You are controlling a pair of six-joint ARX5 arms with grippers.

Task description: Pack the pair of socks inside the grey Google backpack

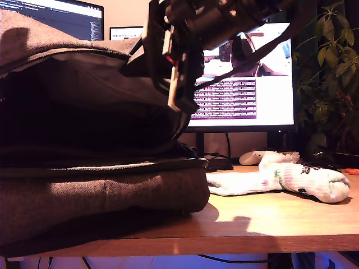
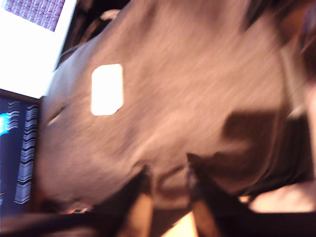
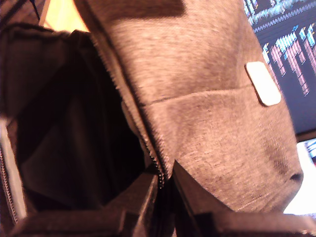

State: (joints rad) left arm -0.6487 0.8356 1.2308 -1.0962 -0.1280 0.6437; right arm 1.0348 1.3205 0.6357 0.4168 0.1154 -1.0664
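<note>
Item one, the grey Google backpack point(image 1: 101, 202): it fills the exterior view's left on our wooden desk point(image 1: 269, 218), lying on its side with its upper flap raised and the dark-lined main compartment point(image 3: 69, 128) gaping toward the exterior camera; a small white patch point(image 3: 263, 83) sits on the outer fabric. Item two, my second gripper point(image 3: 165, 185): jaws nearly closed, pinching the zip edge of the flap. Item three, my first gripper point(image 2: 168, 182): jaws a little apart with a fold of the backpack's fabric between them; the picture is blurred. Item four, the pair of socks point(image 1: 291, 179): white knit, lying flat on the desk outside the backpack, toward the exterior view's right, before a monitor point(image 1: 247, 73).
</note>
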